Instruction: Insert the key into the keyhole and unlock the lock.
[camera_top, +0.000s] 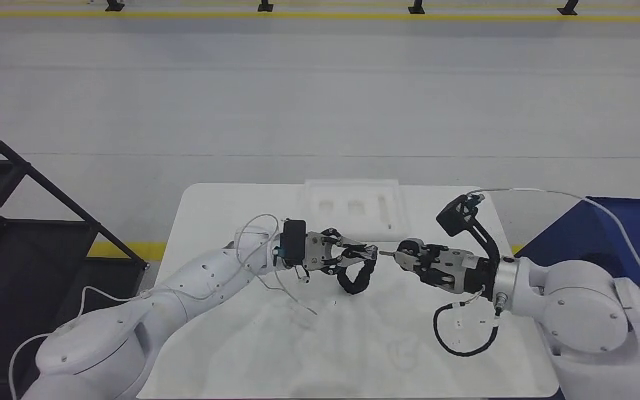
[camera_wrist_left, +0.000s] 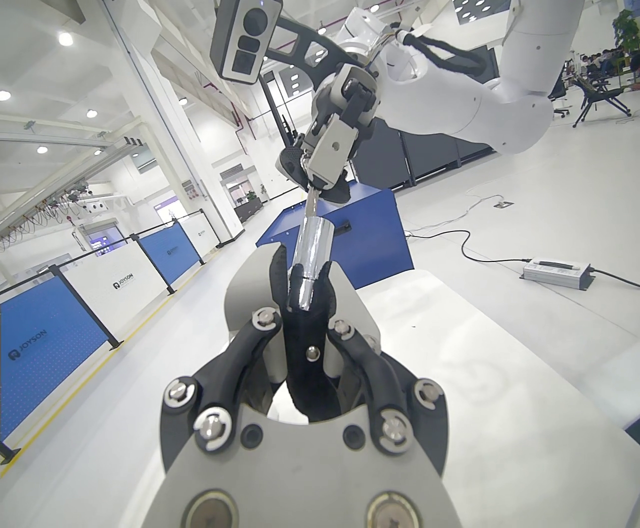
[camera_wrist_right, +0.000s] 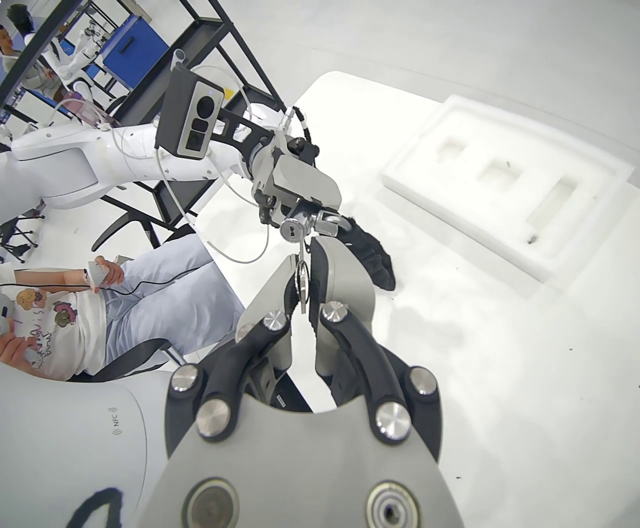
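Lock (camera_wrist_left: 309, 245): a smooth, mirror-bright chrome cylinder, held up off the worktop (camera_top: 240, 340), its round keyhole face (camera_wrist_right: 290, 231) turned toward the right arm.
Left gripper (camera_wrist_left: 301, 261): clenched on the lock's rear part, with black padded fingers on 2 sides of the barrel.
Key (camera_wrist_left: 313, 200): thin, flat silver metal with a wire ring at its head. Its blade tip is just short of the keyhole face.
Right gripper (camera_wrist_right: 304, 265): grasping the key's head, pinched between 2 ribbed black pads.
Black loop (camera_top: 353, 281): fuzzy and fabric-like, curving down just beneath the left gripper, beside the lock.
Foam tray (camera_top: 352, 208): white and rectangular with 3 oblong recesses, lying at the worktop's far edge, apart from both grippers.
Worktop: white, flat and matte, with rounded corners.
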